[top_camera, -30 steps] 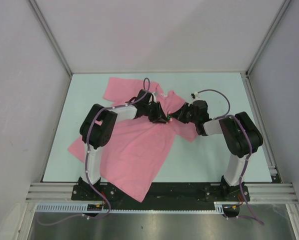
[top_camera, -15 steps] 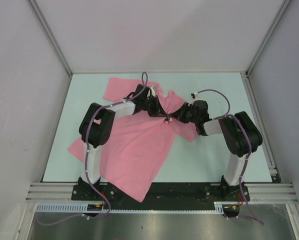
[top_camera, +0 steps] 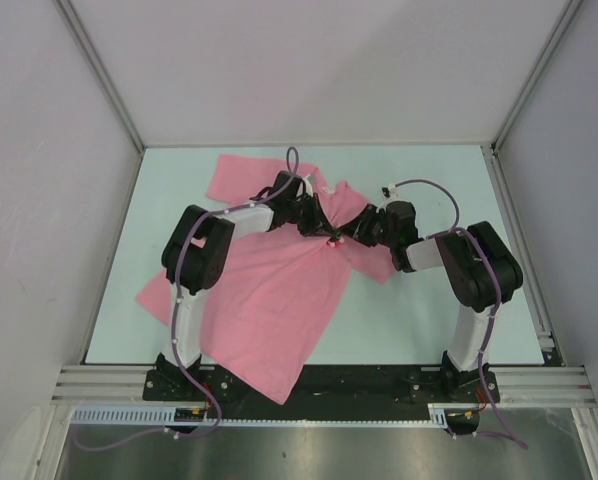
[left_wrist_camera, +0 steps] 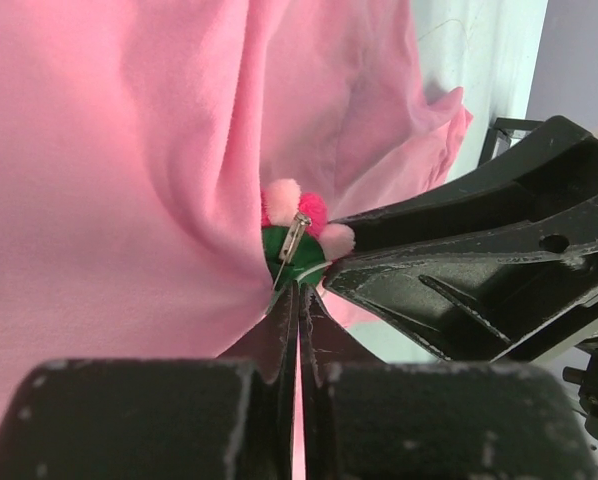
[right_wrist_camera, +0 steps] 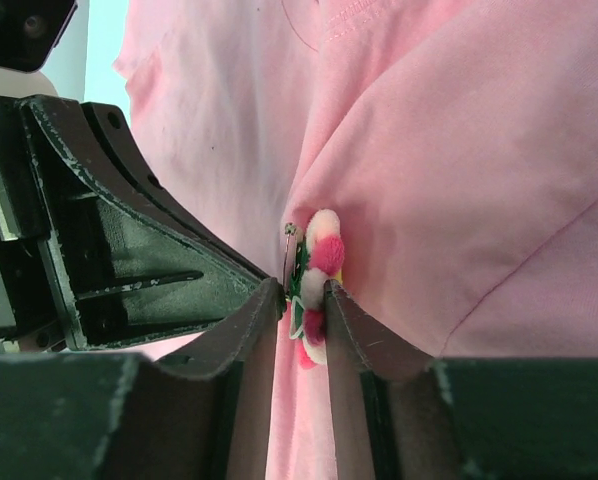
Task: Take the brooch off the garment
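Observation:
The pink garment [top_camera: 279, 300] lies crumpled on the table. The brooch [top_camera: 333, 240], with pink and white petals, a green back and a metal pin, sits on a raised fold between both grippers. My right gripper [top_camera: 345, 236] is slightly open around the brooch [right_wrist_camera: 314, 265], one finger on its back and one on its petals. My left gripper [top_camera: 315, 226] is shut on a pinch of garment [left_wrist_camera: 129, 150] just below the brooch [left_wrist_camera: 299, 235], its tips touching the green back. The right gripper's fingers [left_wrist_camera: 459, 270] show beside it in the left wrist view.
The table [top_camera: 429, 320] is pale green, with white walls on three sides. A sleeve of the garment [top_camera: 234, 175] reaches towards the far left. The left gripper's fingers [right_wrist_camera: 129, 250] crowd the brooch from the left in the right wrist view.
My left gripper has drawn back a little towards the far left, pulling the fabric taut. The brooch now shows between the two grippers. The right arm has barely moved.

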Available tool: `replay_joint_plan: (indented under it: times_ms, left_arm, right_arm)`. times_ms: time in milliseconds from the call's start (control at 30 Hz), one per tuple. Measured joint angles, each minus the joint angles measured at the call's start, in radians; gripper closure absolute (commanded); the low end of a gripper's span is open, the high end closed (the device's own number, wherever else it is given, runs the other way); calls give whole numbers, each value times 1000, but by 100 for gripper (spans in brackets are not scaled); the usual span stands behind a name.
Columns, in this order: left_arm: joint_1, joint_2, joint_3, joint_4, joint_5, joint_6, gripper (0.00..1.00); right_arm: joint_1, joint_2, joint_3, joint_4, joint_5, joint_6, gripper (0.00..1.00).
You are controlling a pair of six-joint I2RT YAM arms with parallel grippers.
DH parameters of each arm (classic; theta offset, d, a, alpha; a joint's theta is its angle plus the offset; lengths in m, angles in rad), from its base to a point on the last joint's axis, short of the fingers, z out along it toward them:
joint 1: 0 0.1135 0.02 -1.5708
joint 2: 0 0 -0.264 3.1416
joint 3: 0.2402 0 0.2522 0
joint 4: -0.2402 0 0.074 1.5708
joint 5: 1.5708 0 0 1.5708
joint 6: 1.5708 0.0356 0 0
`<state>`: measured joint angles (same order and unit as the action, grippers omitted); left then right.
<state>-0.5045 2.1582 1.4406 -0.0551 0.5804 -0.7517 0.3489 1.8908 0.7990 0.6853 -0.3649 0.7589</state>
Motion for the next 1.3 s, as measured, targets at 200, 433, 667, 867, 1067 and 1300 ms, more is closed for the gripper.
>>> replay_joint_plan:
  times_ms: [200, 433, 667, 867, 1067, 1300]
  left_arm:
    - [-7, 0, -3, 12, 0, -1, 100]
    - [0, -28, -93, 66, -2, -28, 71]
    - [31, -84, -152, 105, -12, -61, 83]
    - [43, -80, -152, 130, -18, -80, 89]
    - [40, -49, -152, 150, -19, -89, 92]
    - [30, -41, -152, 151, -19, -91, 92]
  right_arm:
    - [-1, 8, 0, 8, -1, 0, 70]
    - [-1, 15, 0, 8, 0, 0, 72]
    - [0, 15, 0, 8, 0, 0, 70]
    - [1, 15, 0, 7, 0, -1, 61]
    - [5, 15, 0, 6, 0, -1, 63]
    - [8, 15, 0, 6, -10, -3, 83]
